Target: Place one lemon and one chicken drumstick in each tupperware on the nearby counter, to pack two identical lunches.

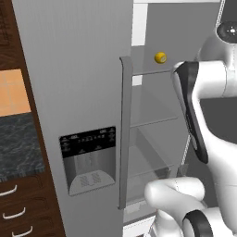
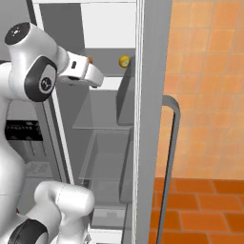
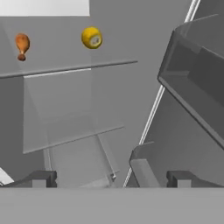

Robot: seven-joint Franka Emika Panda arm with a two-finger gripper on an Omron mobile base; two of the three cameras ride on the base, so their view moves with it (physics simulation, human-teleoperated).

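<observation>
One lemon (image 3: 92, 37) (image 1: 160, 57) (image 2: 124, 61) rests on the top glass shelf (image 3: 70, 68) inside the open fridge. A reddish-brown chicken drumstick (image 3: 22, 45) (image 2: 89, 59) sits on the same shelf, to the lemon's left in the hand view. My gripper (image 3: 113, 179) is open and empty, with its fingertips (image 3: 43, 178) far apart; it hangs below and in front of that shelf, apart from both foods. A stretch of the dark speckled counter (image 1: 18, 139) lies left of the fridge. The tupperwares and the second lemon are out of view.
The closed fridge door with its dispenser (image 1: 88, 159) and long handle (image 1: 125, 134) stands left of the opening. The open door (image 2: 152, 95) with its bins (image 3: 197, 87) flanks the right side. Lower glass shelves (image 2: 102, 112) sit beneath. Drawers (image 1: 14, 203) sit under the counter.
</observation>
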